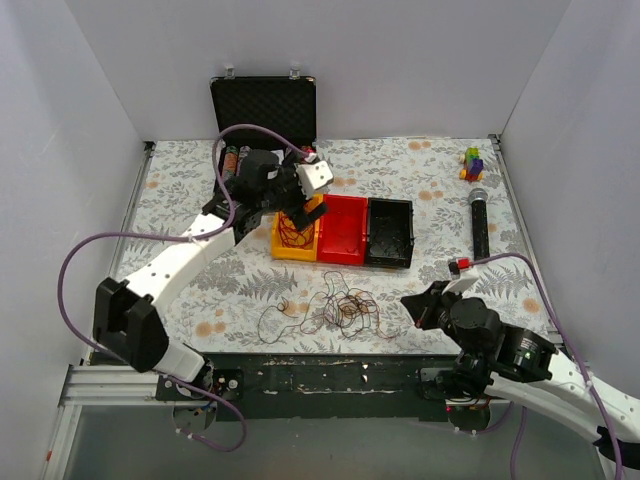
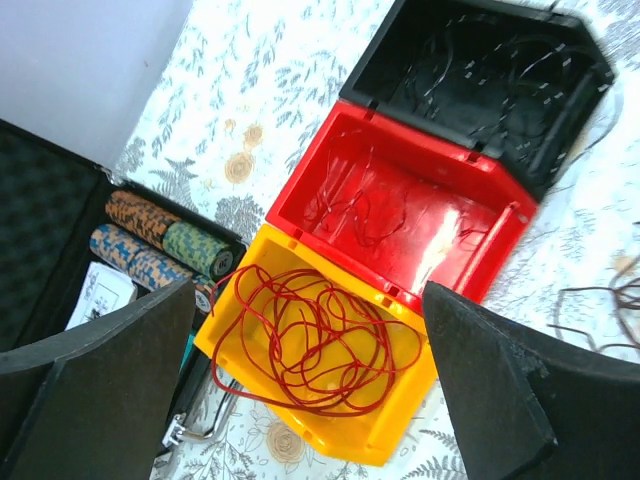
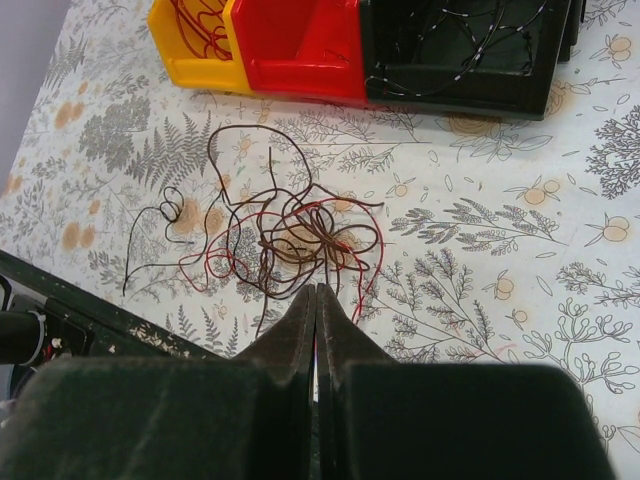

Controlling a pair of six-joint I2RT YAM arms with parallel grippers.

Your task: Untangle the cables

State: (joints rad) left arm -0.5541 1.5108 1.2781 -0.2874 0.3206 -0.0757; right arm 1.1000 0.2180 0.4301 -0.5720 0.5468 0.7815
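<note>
Cables (image 3: 290,240) tangled just ahead of right hand (image 3: 316,296), pinched closed

Cable nest (image 1: 338,310) lies on table (image 1: 420,190) before the bin row (image 1: 345,232); one coil (image 2: 315,340) in leftmost bin (image 2: 340,440), under my left hand (image 1: 300,203).

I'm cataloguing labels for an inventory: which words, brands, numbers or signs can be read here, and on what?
No text can be read.
White card in the black case: dark print, too blurred to read.
Yellow bin, red bin, black bin: no label visible.
</note>
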